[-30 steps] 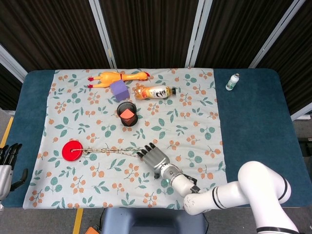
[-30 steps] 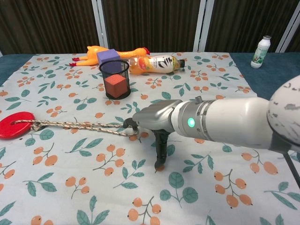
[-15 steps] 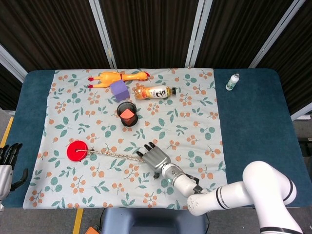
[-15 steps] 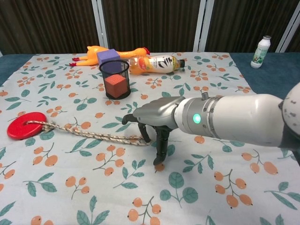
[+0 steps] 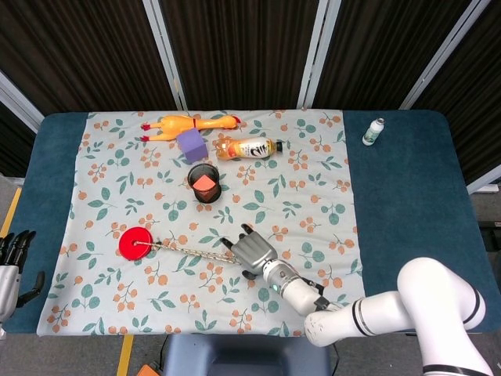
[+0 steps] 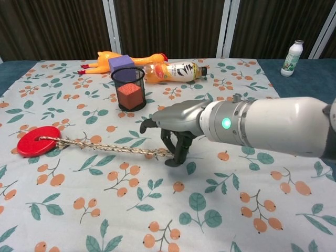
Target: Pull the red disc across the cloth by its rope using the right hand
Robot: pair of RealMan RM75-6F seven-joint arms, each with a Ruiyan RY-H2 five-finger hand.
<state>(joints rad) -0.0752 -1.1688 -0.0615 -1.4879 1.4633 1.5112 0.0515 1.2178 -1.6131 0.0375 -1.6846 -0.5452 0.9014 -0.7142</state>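
Observation:
The red disc [image 5: 135, 243] [image 6: 38, 140] lies flat on the floral cloth [image 5: 313, 196] toward its left side. A braided rope [image 5: 192, 252] [image 6: 105, 147] runs taut from the disc's centre rightward to my right hand [image 5: 252, 252] [image 6: 176, 128]. That hand grips the rope's end with its fingers curled down onto the cloth. My left hand [image 5: 11, 262] hangs off the table's left edge with its fingers apart and nothing in it.
A black mesh cup [image 5: 204, 182] holding an orange cube stands behind the rope. Further back lie a purple block [image 5: 192, 145], a rubber chicken [image 5: 188, 124] and an orange juice bottle [image 5: 248, 147]. A small white bottle [image 5: 374, 131] stands on the blue table at the far right.
My right hand has stayed nearly in place, and the red disc has slid rightward across the cloth behind the rope.

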